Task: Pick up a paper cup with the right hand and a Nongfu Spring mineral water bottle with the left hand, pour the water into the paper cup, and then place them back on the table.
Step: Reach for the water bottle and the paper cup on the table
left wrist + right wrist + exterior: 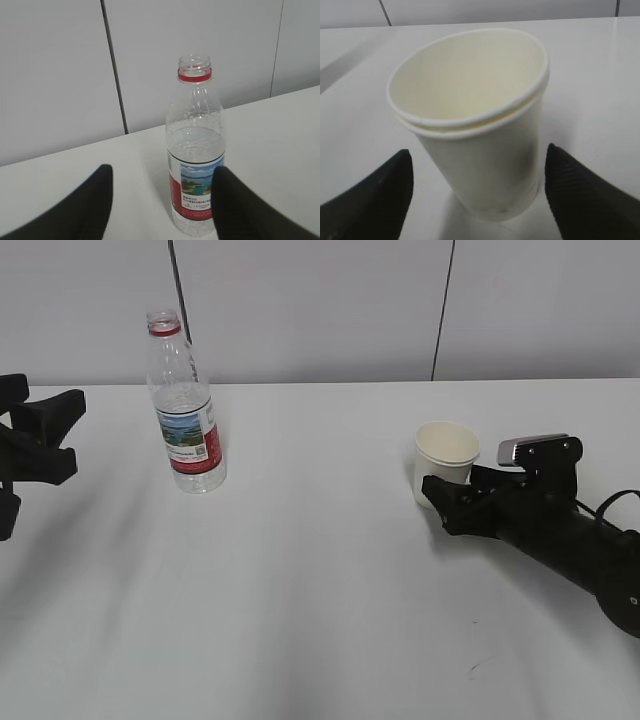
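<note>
The Nongfu Spring mineral water bottle (186,405) stands upright and uncapped on the white table (300,570) at the back left, with water (195,142) up to just above its label. My left gripper (72,432) is open at the left edge, well short of the bottle. In the left wrist view the bottle (196,150) stands ahead of the left gripper (162,170), in front of its right finger. The paper cup (446,455) stands upright at the right and looks empty. My right gripper (455,487) is open. In the right wrist view the cup (475,130) sits between its fingers (395,185), untouched.
A pale wall with dark vertical seams (178,280) runs behind the table's far edge. Small dark scuff marks (478,668) lie near the front right. The right arm (570,535) lies low over the table at the right edge.
</note>
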Available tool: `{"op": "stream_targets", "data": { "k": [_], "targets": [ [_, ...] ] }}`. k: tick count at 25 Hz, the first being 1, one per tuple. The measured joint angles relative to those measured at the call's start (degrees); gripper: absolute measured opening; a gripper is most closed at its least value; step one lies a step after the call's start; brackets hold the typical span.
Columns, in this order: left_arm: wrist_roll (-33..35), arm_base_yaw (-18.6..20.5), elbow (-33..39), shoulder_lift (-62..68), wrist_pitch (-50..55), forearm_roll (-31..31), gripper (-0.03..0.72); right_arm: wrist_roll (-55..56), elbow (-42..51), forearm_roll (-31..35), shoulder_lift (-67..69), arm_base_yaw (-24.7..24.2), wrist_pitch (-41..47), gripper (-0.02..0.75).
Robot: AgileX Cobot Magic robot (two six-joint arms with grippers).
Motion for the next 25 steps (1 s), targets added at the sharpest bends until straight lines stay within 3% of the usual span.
{"op": "stream_targets", "data": {
  "k": [17, 25],
  "targets": [
    [0.00, 0.00, 0.00, 0.00, 1.51, 0.97, 0.386, 1.30, -10.36, -4.32, 4.25, 0.00, 0.00, 0.606],
    [0.00, 0.00, 0.00, 0.00, 1.51, 1.32, 0.385, 1.30, -10.87, -5.61, 4.35, 0.00, 0.00, 0.594]
  ]
}}
